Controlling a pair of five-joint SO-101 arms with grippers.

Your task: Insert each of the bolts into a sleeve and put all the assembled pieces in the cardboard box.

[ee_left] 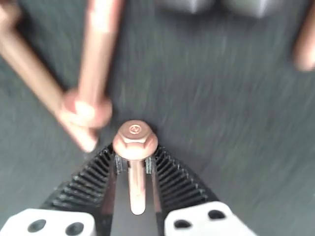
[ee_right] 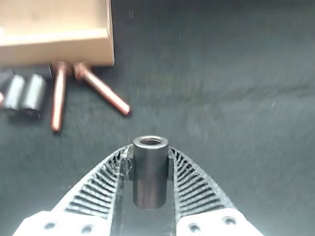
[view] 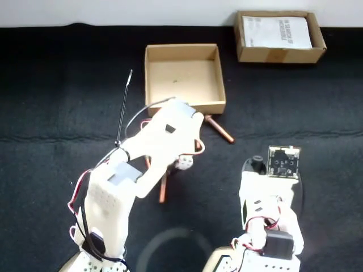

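A black cloth (view: 51,85) covers the table, and the two white arms rise from its near edge. The left arm (view: 164,141) leans in over the middle, and the right arm (view: 266,204) stands folded and upright to the side. The cardboard box (view: 187,106) sits open-topped beyond the left arm, its brown floor bare. A second box (view: 282,55) holding a printed sheet (view: 276,31) stands well apart at the far corner. The left gripper (ee_left: 134,147) has its ribbed black jaws drawn in narrow on the held bolt (ee_left: 135,140). This is a copper-coloured piece whose flanged hex head sticks out past the fingertips while its smooth shank lies back between them. The right gripper (ee_right: 149,152) clamps the held sleeve (ee_right: 150,172), a short dark-grey cylinder (its bore shows as a round opening at the outer end) set lengthwise in the jaws. On the cloth, one loose bolt (view: 220,129) lies slanting with its head just beside the cardboard box's near corner. Another loose bolt (view: 163,190) points toward the robot, its upper part hidden under the left arm. From the right wrist, a spare sleeve (ee_right: 15,93) and a neighbouring sleeve (ee_right: 34,96) stand side by side near the box wall. In the left wrist view the loose bolts are smeared. Two grey shapes (ee_left: 187,4) are cut off at the frame's edge, too little to identify.
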